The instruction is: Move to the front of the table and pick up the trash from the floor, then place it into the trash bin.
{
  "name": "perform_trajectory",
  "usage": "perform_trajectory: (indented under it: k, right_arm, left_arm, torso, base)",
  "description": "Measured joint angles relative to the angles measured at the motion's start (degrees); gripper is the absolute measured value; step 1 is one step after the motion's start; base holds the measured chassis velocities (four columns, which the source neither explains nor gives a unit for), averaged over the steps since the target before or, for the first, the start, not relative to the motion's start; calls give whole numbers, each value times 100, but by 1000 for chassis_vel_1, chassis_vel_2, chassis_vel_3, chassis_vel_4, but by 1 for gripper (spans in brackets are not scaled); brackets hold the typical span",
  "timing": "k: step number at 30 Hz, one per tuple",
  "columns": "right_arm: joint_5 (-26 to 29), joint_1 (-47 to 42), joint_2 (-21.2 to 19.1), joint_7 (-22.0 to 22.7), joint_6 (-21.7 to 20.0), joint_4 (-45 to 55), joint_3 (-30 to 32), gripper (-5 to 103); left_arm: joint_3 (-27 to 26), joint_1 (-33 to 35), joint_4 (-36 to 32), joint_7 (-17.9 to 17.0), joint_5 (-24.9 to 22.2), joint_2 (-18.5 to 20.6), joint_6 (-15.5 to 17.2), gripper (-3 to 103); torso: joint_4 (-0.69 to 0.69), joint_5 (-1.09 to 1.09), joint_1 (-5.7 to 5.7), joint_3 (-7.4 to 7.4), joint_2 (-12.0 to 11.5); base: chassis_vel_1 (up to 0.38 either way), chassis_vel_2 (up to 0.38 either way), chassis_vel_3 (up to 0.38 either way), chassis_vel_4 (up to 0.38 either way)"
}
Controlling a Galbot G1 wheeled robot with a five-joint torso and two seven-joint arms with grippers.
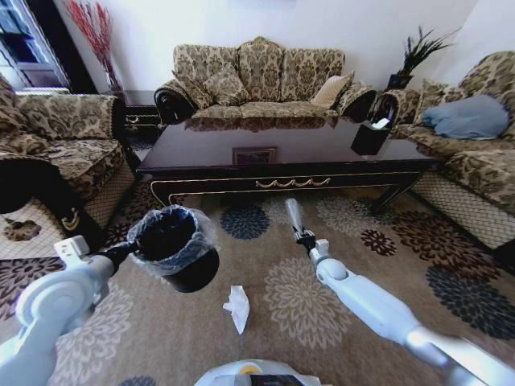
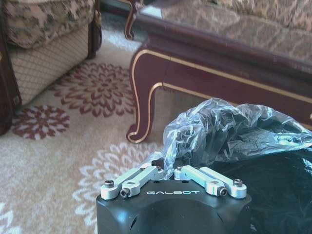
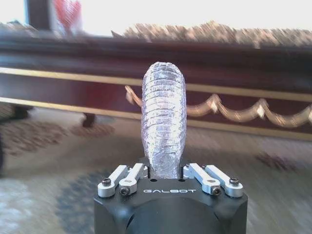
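Crinkly-lined trash bin (image 1: 175, 248) in left tool (image 2: 171, 171), ribbed clear bottle (image 3: 163, 124) in right tool (image 3: 165, 170)

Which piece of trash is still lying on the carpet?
The crumpled white tissue, on the carpet between the arms. The clear bottle is off the floor, gripped by the right gripper.

My right claw (image 3: 163, 171) grips the neck end of a clear ribbed plastic bottle (image 3: 164, 122), which rises at centre frame. Behind it, across the upper half, runs the dark wooden table (image 3: 253, 68) with a gold scalloped ornament (image 3: 234, 109) on its apron. A leg (image 3: 88, 119) stands at mid-left on patterned carpet (image 3: 44, 161).
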Motion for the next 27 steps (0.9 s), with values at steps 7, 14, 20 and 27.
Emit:
perform_trajectory:
  k: [7, 14, 20, 27]
  right_arm:
    - [-88, 92, -259, -332, 226, 985, 10, 27]
    - [-65, 729, -197, -488, 396, 1467, -562, 27]
    - [100, 1361, 163, -834, 782, 1520, -1190, 27]
    - [515, 2494, 1117, -1376, 1360, 987, -2290, 27]
  left_arm:
    - [280, -94, 97, 58, 103, 72, -1, 4]
    - [668, -433, 311, 58, 84, 223, 0, 4]
    - [1088, -843, 647, 84, 78, 371, -30, 4]
    - [1231, -1051, 939, 175, 81, 416, -59, 4]
  torso:
    - [-1, 0, 0, 0, 0]
    - [-1, -2, 0, 1, 0]
    - [-2, -1, 0, 1, -1]
    - [3, -4, 1, 1, -2]
  base:
    - [0, 0, 0, 0]
    - [0, 0, 0, 0]
    - [0, 0, 0, 0]
    - [0, 0, 0, 0]
